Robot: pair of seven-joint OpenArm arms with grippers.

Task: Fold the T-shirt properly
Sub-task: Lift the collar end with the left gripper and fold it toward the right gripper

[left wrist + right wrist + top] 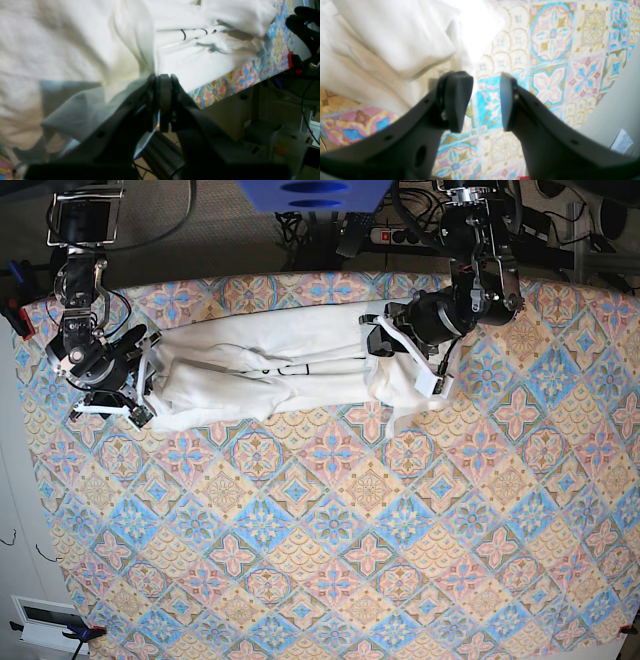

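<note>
The large white cotton T-shirt (270,380) lies bunched lengthwise along the far worktop (330,550). The left tool (162,85) is clenched on its right-hand edge; the right tool (486,100) hangs released beside the other end. Spreading seems underway; next, regrip and pull flat.

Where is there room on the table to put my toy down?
The T-shirt lies stretched across the far side, with the left gripper pinching one end and the right gripper open at the other. That strip is crowded. The patterned table from below the shirt to the near edge is bare.
</note>
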